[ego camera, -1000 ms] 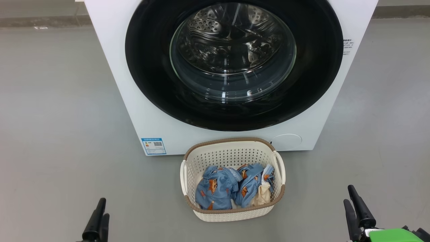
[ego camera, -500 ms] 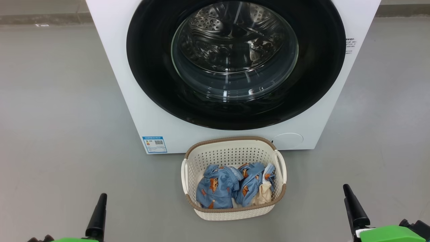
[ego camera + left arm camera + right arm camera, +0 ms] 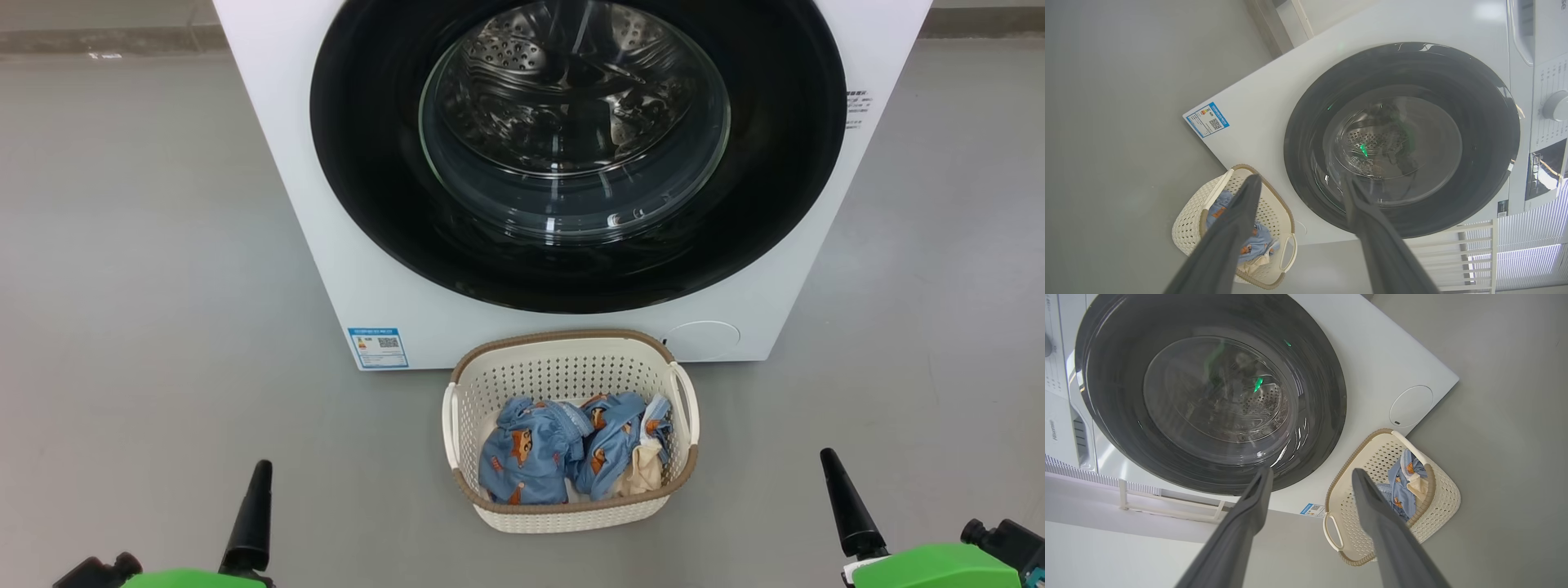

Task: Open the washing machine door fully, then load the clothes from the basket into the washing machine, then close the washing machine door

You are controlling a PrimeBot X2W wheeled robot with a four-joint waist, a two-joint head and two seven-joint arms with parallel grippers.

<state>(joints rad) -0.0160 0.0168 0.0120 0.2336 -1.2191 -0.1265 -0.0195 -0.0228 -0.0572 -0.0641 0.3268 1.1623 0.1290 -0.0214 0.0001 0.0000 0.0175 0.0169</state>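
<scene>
The grey floor (image 3: pixel 147 286) carries the white front-loading washing machine (image 3: pixel 326 245), which stands at the top of the head view. Its washing machine door (image 3: pixel 375 163), round with a glossy black rim, is shut flush against the front, and the steel perforated drum shows through the clear glass window. The cream-white perforated basket (image 3: pixel 563 376) sits on the floor just in front of the machine, below the door. The clothes (image 3: pixel 531 457), light blue with orange figures, lie bunched inside it, with a small cream piece (image 3: pixel 641 474) at their right. The left end effector (image 3: pixel 1302 181) is spread wide and holds nothing, and so is the right end effector (image 3: pixel 1311 473). Both are apart from the basket. A blue label sticker (image 3: pixel 377 348) and a round white cap (image 3: pixel 702 340) mark the machine's lower front.
</scene>
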